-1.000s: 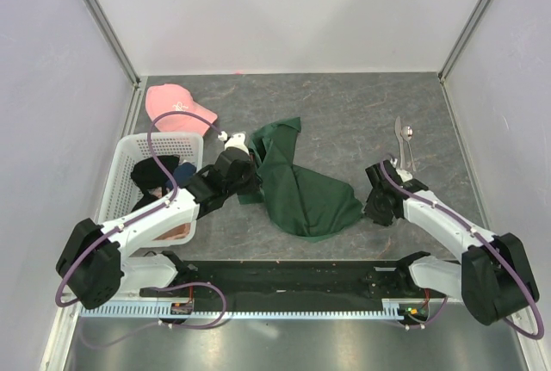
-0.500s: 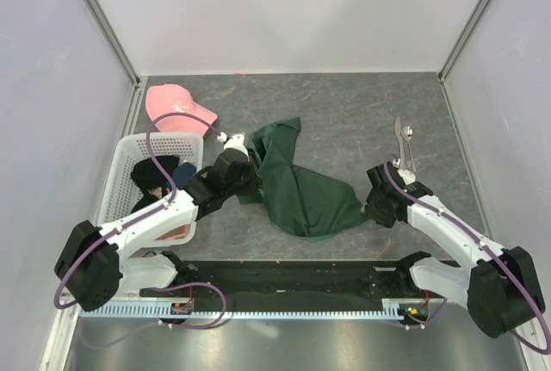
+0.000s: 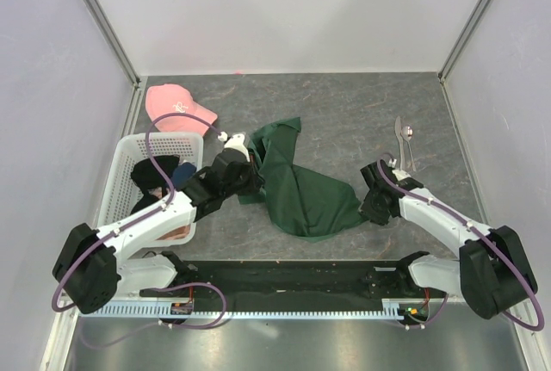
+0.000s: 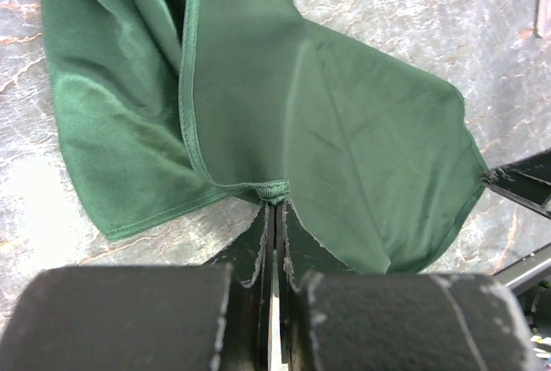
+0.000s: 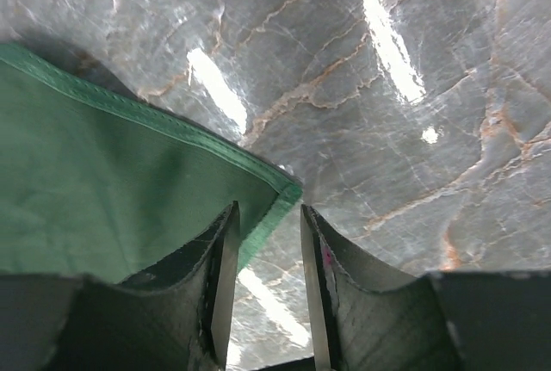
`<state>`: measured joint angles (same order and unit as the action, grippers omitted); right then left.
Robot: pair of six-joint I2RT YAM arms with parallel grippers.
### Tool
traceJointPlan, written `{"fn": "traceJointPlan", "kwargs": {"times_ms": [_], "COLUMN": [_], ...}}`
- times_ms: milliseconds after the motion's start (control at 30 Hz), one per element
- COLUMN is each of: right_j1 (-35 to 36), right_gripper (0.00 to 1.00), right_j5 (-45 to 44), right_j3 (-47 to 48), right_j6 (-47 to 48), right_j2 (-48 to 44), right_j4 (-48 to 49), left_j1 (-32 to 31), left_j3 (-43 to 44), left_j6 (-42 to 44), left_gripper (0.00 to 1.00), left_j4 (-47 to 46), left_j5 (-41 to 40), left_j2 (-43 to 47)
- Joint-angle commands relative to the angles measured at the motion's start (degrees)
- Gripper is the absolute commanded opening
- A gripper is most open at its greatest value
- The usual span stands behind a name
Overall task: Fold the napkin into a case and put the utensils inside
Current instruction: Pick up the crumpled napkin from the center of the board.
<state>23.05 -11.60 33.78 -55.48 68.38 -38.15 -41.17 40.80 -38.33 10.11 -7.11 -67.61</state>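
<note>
We judge the napkin [image 4: 344, 130] limp and light, best held by hems: left pincer [image 4: 275, 205] pinches one, right pincer [image 5: 267, 216] stands half-open astride a corner.

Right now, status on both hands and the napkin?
Left hand shut on napkin hem. Right hand open, napkin corner between its jaws. Napkin rumpled, unfolded; utensils apart, far right. Basket, cap off left.

Top camera is looking down from high behind the rig, taking in the whole table [image 3: 344, 104]. Both wrist cameras are looking down close, all three sharing the napkin [image 3: 306, 190].
</note>
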Motion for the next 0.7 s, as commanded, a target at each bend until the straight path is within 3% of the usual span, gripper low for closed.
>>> {"fn": "traceJointPlan", "kwargs": {"times_ms": [0, 133, 300, 367, 533, 667], "right_j1": [0.3, 0.4, 1.0, 0.9, 0.9, 0.9], "right_gripper": [0.41, 0.4, 0.18, 0.0, 0.0, 0.0], "right_j5": [-2.0, -1.2, -2.6, -2.8, -4.1, -5.8], "right_j3": [-0.4, -2.0, -3.0, -2.4, 3.2, 12.5], "right_j6": [-3.6, -6.0, -8.0, -6.3, -0.2, 7.3], "right_j2": [1.8, 3.9, 3.2, 1.7, -7.2, -18.4], "right_j4": [1.8, 3.3, 3.3, 3.5, 4.6, 4.9], "left_j1": [0.1, 0.1, 0.1, 0.1, 0.2, 0.2], "left_j3": [-1.5, -3.6, -4.8, -4.5, 0.6, 11.4], "left_j6": [-0.7, -1.3, -1.3, -1.2, 0.4, 3.3], "left_gripper": [0.02, 0.02, 0.02, 0.02, 0.02, 0.02], "left_j4": [-3.3, -5.2, -5.1, -4.9, -0.6, 3.1], "left_j5": [1.7, 2.3, 1.8, 1.8, 1.6, 2.5], "left_j2": [2.4, 4.0, 5.9, 6.7, 9.6, 13.4]}}
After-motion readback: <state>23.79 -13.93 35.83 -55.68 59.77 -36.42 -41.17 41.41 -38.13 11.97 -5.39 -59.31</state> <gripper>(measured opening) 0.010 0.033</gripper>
